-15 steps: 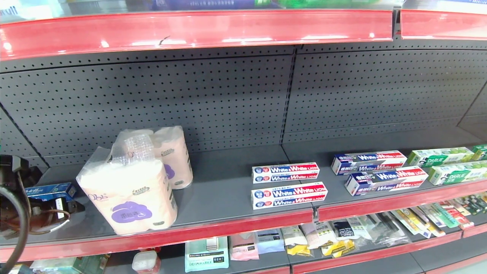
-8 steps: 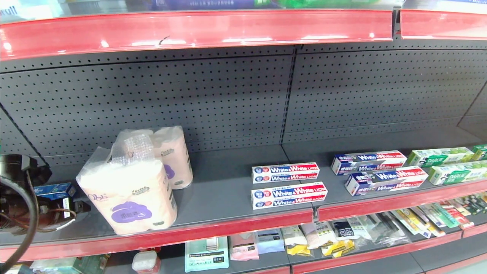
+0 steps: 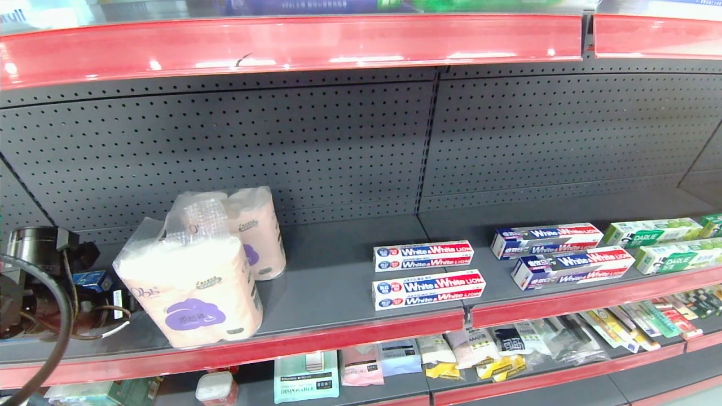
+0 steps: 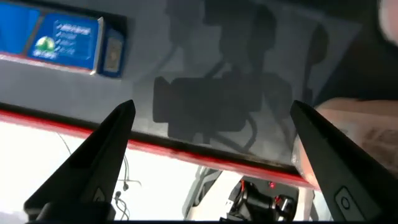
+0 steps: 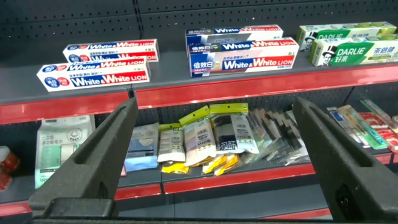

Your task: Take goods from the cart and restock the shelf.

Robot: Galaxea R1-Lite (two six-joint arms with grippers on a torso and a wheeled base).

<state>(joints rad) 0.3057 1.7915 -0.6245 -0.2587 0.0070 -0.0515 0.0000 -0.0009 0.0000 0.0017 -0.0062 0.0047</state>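
A small blue box [image 4: 62, 40] lies flat on the grey shelf [image 3: 333, 270], at its far left; in the head view the blue box [image 3: 91, 279] is half hidden behind my left arm [image 3: 34, 287]. My left gripper [image 4: 211, 106] is open and holds nothing, hovering over the shelf's red front edge [image 4: 186, 148], short of the box. A toilet-paper pack [image 3: 192, 287] stands just right of that arm. My right gripper [image 5: 216, 102] is open and empty, facing the toothpaste boxes [image 5: 102, 62] from in front of the shelf.
A second toilet-paper pack [image 3: 255, 231] stands behind the first. Red-and-white toothpaste boxes [image 3: 426, 273] lie mid-shelf, more toothpaste boxes [image 3: 569, 256] and green boxes [image 3: 665, 245] to the right. Bare shelf lies between the paper packs and the toothpaste. Hanging packets [image 5: 205, 140] fill the lower shelf.
My left arm has shifted right, covering more of the blue box. The box and the other goods have stayed put.
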